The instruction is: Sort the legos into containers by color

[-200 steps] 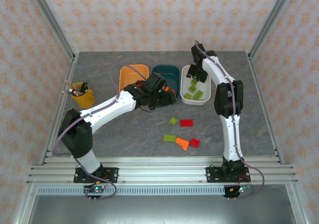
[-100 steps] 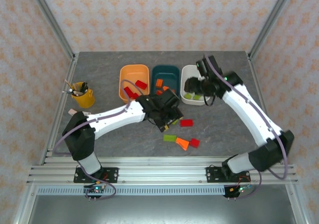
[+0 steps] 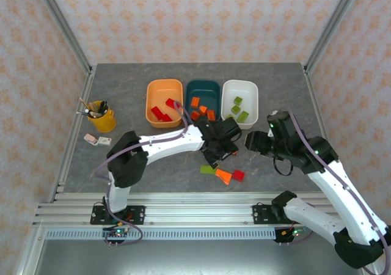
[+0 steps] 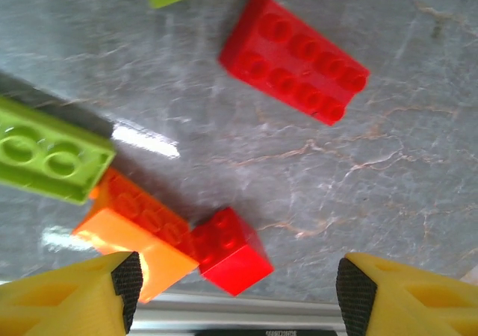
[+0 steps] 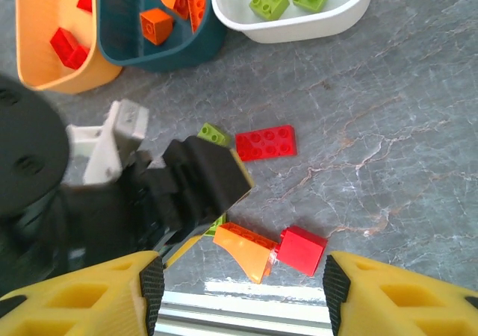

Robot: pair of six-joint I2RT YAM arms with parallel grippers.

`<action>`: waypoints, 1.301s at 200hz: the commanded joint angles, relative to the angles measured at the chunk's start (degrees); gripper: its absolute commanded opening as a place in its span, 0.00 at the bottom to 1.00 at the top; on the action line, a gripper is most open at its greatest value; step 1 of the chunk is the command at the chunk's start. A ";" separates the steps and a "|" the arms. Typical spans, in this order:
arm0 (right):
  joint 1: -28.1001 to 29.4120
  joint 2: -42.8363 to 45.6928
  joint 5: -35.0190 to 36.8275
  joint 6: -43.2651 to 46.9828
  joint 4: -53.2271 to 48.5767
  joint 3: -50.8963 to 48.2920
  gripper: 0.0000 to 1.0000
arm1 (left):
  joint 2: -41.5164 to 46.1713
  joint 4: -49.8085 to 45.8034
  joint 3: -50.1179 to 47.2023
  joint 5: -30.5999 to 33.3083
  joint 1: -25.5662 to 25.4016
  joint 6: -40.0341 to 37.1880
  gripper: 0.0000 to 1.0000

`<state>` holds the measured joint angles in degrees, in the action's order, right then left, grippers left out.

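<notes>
Since the earlier frames the left claw (image 4: 239,276) has been carried from the teal tub (image 3: 203,82) out over the loose legos (image 3: 223,174). The right claw (image 5: 243,272) has been drawn back from the white tub (image 3: 255,101) toward the near edge.

Both claws are seen spread, and nothing is pinched in either.

Just ahead of the left claw's gap a red square (image 4: 228,250) is seen lying on the table (image 3: 122,85). It touches an orange wedge (image 4: 134,228), which lies nearer one finger. A green brick (image 4: 48,157) lies just beyond the wedge, and a red oblong (image 4: 293,58) is found farther ahead, apart from the others.

The same wedge and square are seen ahead of the right claw's gap, with the oblong beyond them. All three tubs lie well ahead of this claw.

Red legos (image 3: 160,113) are held in the orange tub (image 3: 148,101), orange legos (image 3: 201,111) in the teal tub, and green legos (image 3: 238,111) in the white tub.
</notes>
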<state>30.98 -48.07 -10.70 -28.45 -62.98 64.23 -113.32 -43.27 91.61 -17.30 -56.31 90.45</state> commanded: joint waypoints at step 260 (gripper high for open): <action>0.21 2.81 4.21 -3.16 -1.89 -2.15 0.61 | -19.97 -5.03 16.61 11.17 2.24 30.22 0.50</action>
<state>30.98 -45.78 -8.49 -30.81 -64.29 62.30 -131.28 -44.27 106.08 -7.29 -54.26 116.05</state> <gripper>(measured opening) 0.609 0.519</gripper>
